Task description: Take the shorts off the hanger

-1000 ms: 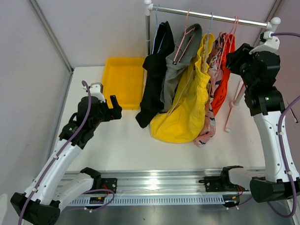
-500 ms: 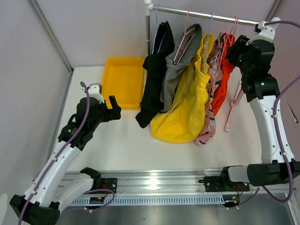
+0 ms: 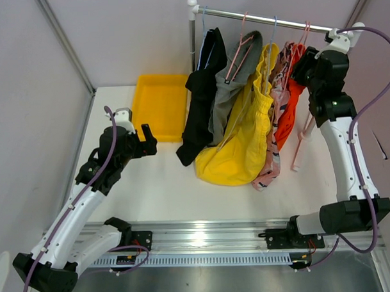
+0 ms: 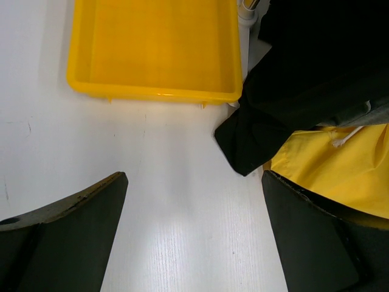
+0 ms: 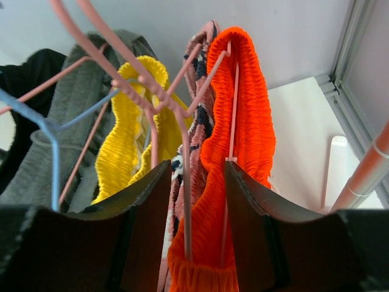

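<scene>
Five shorts hang on hangers from the rail (image 3: 267,18): black (image 3: 200,114), grey (image 3: 234,87), large yellow (image 3: 243,144), pink patterned (image 3: 275,137) and orange-red (image 3: 289,114). My right gripper (image 3: 305,60) is up beside the rail at the top of the orange-red shorts. In the right wrist view its jaws stand narrowly apart with the orange-red waistband (image 5: 240,121) and a pink hanger wire (image 5: 185,201) in front of and between them. My left gripper (image 3: 150,140) is open and empty, well above the table, left of the black shorts (image 4: 285,115).
A yellow tray (image 3: 160,103) lies at the back left, also in the left wrist view (image 4: 152,48). The rail's pink post stands right of the orange-red shorts. The rail's white post (image 3: 192,37) stands right of the tray. Walls close in on both sides.
My right gripper has come down a little and moved back towards the rail, at the top of the orange-red shorts. The left arm has barely moved. The shorts hang as before.
</scene>
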Motion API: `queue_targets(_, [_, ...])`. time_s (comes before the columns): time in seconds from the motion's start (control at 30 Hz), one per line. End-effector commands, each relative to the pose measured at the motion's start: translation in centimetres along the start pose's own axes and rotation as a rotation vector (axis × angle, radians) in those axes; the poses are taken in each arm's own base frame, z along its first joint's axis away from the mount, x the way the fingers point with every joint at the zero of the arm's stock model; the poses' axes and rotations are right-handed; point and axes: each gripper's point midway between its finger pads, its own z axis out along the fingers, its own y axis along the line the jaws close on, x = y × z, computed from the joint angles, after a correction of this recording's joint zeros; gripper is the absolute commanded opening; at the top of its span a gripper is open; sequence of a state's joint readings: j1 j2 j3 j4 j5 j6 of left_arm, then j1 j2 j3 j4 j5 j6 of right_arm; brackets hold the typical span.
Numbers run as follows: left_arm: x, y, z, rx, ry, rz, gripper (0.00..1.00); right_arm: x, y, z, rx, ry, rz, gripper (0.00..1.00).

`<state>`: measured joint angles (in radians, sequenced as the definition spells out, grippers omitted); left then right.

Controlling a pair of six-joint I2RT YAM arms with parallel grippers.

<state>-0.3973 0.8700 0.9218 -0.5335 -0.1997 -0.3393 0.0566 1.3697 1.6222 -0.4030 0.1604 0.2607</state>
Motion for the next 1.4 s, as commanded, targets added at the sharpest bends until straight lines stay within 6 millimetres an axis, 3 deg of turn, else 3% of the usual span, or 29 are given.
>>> queue_targets(0.0, [-0.7,0.0,-0.2,0.001,-0.035,0.009,0.99,0.0,0.0,1.5,0.002,-0.020,0.010,0.46])
queue_targets(0.1, [-0.7,0.0,-0.1,-0.001,-0.036,0.009,0.99,0.7,-0.1,2.5,0.004,-0.003,0.008,0.41])
queue_targets(0.33, [-0.6,0.1,0.0,-0.007,-0.031,0.012,0.99,1.0,0.0,3.9,0.001,0.011,0.006,0.05])
queue_targets(0.5, [-0.5,0.2,0.1,-0.011,-0.026,0.013,0.99,-0.4,0.6,3.5,-0.018,-0.008,-0.005,0.02])
queue_targets(0.67, [-0.3,0.0,0.1,0.001,-0.019,0.021,0.99,-4.0,1.7,2.0,-0.051,-0.064,-0.022,0.00])
queue_targets(0.8, [-0.6,-1.6,-0.2,0.100,-0.026,0.042,0.99,-7.2,2.6,-0.1,-0.082,-0.111,-0.025,0.00])
queue_targets(0.9, [-1.5,-4.0,-1.1,0.225,-0.056,0.059,0.99,-9.4,3.2,-2.4,-0.102,-0.146,-0.019,0.00])
queue_targets(1.07, [-3.2,-10.2,-4.0,0.469,-0.074,0.119,0.99,-11.7,3.4,-6.7,-0.120,-0.200,-0.017,0.00])
queue_targets(1.1, [-4.4,-12.4,-5.7,0.547,-0.105,0.130,0.99,-11.7,3.4,-7.2,-0.122,-0.199,-0.014,0.00])
queue_targets(1.17, [-4.4,-15.0,-6.8,0.640,-0.096,0.154,0.99,-11.8,3.3,-8.8,-0.126,-0.199,-0.003,0.00])
queue_targets(1.2, [-5.1,-17.9,-9.2,0.762,-0.123,0.183,0.99,-11.8,3.4,-9.5,-0.133,-0.195,0.013,0.00])
queue_targets(1.27, [-4.2,-20.9,-10.5,0.871,-0.109,0.228,0.99,-11.3,3.6,-11.3,-0.156,-0.177,0.031,0.00])
queue_targets(1.3, [-4.6,-22.5,-11.6,0.928,-0.146,0.253,0.99,-11.0,3.7,-11.8,-0.164,-0.170,0.038,0.00])
queue_targets(1.37, [-3.1,-26.1,-14.6,1.076,-0.142,0.307,0.99,-9.6,3.8,-12.6,-0.172,-0.135,0.062,0.00])
